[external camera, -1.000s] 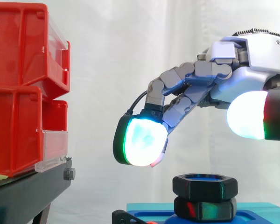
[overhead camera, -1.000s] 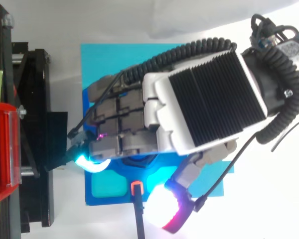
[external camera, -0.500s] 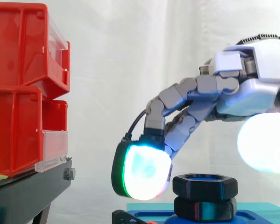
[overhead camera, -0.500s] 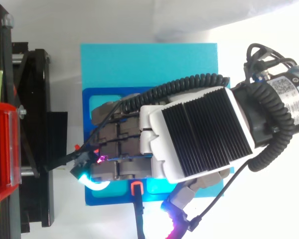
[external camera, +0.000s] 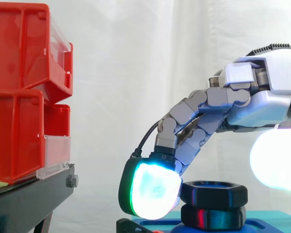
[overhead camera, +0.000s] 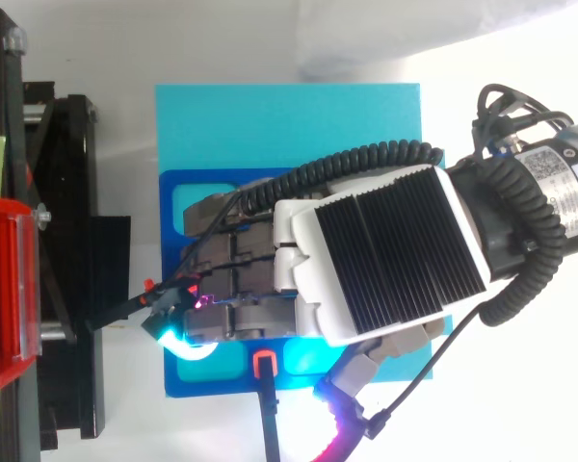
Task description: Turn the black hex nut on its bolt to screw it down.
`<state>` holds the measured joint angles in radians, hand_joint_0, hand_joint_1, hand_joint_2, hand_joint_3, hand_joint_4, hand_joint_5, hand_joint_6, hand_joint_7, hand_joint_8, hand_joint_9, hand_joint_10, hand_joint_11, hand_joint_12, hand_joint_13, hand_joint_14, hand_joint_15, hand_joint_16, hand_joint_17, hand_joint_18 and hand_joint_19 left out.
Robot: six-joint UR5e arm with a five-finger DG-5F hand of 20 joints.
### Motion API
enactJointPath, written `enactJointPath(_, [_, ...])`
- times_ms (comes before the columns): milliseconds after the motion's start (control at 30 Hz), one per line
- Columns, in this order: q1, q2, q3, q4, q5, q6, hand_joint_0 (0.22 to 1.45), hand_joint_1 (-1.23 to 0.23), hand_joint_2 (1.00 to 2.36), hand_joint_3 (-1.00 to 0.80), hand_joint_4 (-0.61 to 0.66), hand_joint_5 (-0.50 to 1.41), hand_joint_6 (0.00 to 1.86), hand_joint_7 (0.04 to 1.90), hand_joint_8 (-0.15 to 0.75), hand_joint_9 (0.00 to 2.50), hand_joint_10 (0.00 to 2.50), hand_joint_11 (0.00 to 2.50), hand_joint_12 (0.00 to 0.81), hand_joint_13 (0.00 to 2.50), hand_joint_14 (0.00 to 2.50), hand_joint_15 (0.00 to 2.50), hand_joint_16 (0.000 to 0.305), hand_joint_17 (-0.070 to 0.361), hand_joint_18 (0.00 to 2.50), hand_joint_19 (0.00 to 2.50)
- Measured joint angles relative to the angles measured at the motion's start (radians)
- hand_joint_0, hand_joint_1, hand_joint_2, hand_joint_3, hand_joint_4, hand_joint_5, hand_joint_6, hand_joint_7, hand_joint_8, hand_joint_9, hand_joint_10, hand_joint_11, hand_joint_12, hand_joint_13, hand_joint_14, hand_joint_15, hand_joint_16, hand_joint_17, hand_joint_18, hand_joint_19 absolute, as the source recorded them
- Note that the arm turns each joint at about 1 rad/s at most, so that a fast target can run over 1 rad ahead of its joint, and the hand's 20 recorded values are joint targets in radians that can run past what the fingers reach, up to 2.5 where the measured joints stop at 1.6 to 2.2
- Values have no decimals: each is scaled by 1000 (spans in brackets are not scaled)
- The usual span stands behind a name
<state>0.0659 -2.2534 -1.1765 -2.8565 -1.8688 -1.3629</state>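
Note:
The black hex nut [external camera: 213, 191] sits on top of a second black hex piece [external camera: 213, 217], on a blue base [overhead camera: 289, 125]. My hand [external camera: 262, 97] reaches in from the right and arches over the nut. Its fingers bend downward, and one glowing fingertip pad [external camera: 153, 189] hangs at the nut's left side, level with it and at its edge. The thumb's white pad [external camera: 276, 160] floats above and to the right of the nut, clear of it. In the top view the hand [overhead camera: 366, 260] covers the nut.
Red bins [external camera: 19, 97] are stacked on a black stand [external camera: 29, 204] at the left, a gap away from the fingertips. A dark blue tray [overhead camera: 197, 380] lies on the base, with a black orange-tipped part [overhead camera: 263, 364] at its near edge.
The hand has come down and slightly toward the nut. The leading fingertip pad dropped from above the nut to level with its left side, and the thumb pad sank lower at the right.

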Motion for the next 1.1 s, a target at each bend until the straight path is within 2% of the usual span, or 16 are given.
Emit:
enactJointPath(267, [-8,0,0,-4,-9,-6,449,-433,1000,-500,290,-200,850,626,355,731,12,546,366,748,8,249,46,102,620,272])
enactJointPath(500, [-24,0,0,-15,-34,-20,448,-434,1000,-500,291,-200,852,623,353,734,9,542,363,747,8,240,46,102,623,272])
enactJointPath(1100, [-84,0,0,-24,-117,-33,448,-436,1000,-500,296,-201,849,621,354,738,9,543,352,741,7,226,45,102,635,286])
